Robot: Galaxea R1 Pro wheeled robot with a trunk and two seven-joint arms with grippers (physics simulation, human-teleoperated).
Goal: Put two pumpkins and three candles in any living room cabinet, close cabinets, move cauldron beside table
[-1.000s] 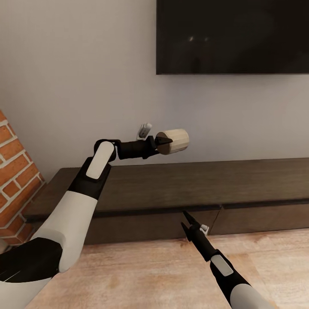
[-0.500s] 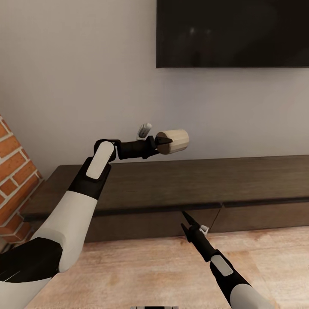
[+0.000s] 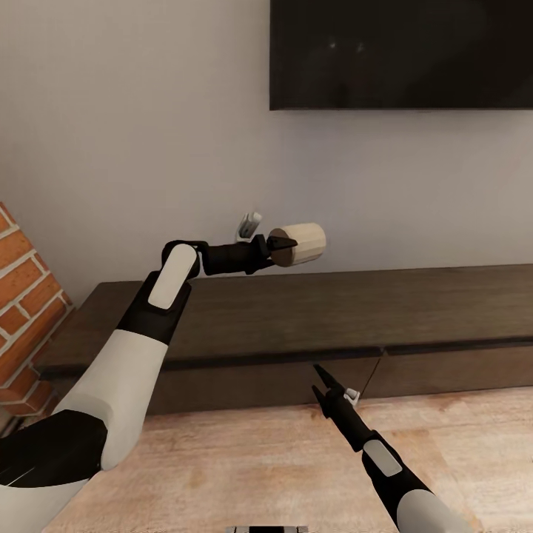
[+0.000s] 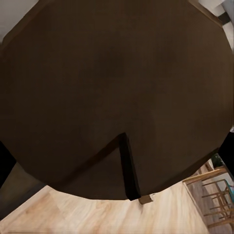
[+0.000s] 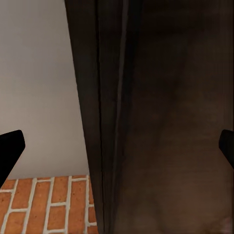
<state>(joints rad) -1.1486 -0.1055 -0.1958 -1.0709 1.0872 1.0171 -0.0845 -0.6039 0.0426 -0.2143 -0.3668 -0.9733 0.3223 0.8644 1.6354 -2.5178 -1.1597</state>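
My left gripper [image 3: 283, 244] is shut on a pale beige candle [image 3: 303, 243], holding it on its side in the air above the left part of the long dark-brown cabinet [image 3: 429, 307]. The cabinet's drawer fronts look shut, with a thin seam between two of them [image 3: 383, 364]. My right gripper [image 3: 318, 379] is open, low over the floor, its tips just in front of a drawer front. In the right wrist view its black fingertips [image 5: 10, 146] stand far apart before the cabinet's edge [image 5: 146, 122]. The left wrist view is mostly filled by the candle's dark round end.
A large black TV [image 3: 400, 52] hangs on the grey wall above the cabinet. A brick fireplace [image 3: 26, 311] stands at the cabinet's left end. Light wood floor [image 3: 244, 459] lies in front of the cabinet.
The head view has shifted a little, so the TV and cabinet sit slightly higher in the picture. Both arms keep the same pose, and the candle stays in the left gripper.
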